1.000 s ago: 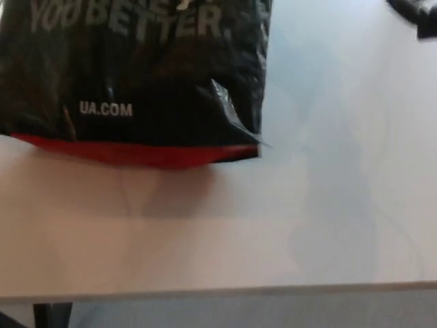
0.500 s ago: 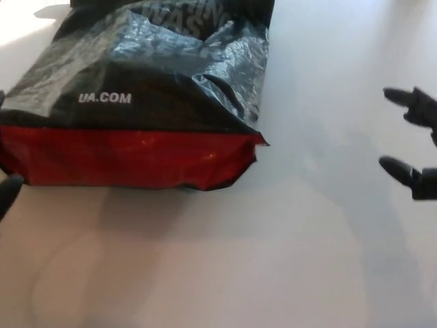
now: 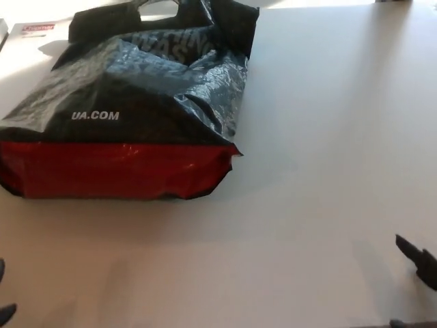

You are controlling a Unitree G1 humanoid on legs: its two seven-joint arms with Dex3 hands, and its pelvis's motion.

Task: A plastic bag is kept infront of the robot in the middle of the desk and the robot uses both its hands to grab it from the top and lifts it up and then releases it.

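Now the desk (image 3: 328, 171) is white and fills nearly the whole view. Bag (image 3: 130, 116) lies slumped on it at upper left, black crinkled plastic with a red bottom panel facing the camera, handle loops at the far end. White print "UA.COM" reads clearly on the black face; larger grey lettering further up is creased and unreadable. A small white item with red print (image 3: 37, 29) sits at the top left edge, text too small to read. Versus 0.5 s ago: both hands have dropped back toward the lower corners, well apart from the bag. Right hand (image 3: 418, 263) shows only a dark fingertip at the right edge; left hand (image 3: 5, 301) only a sliver at lower left. Cannot tell how either is set; neither touches the bag.
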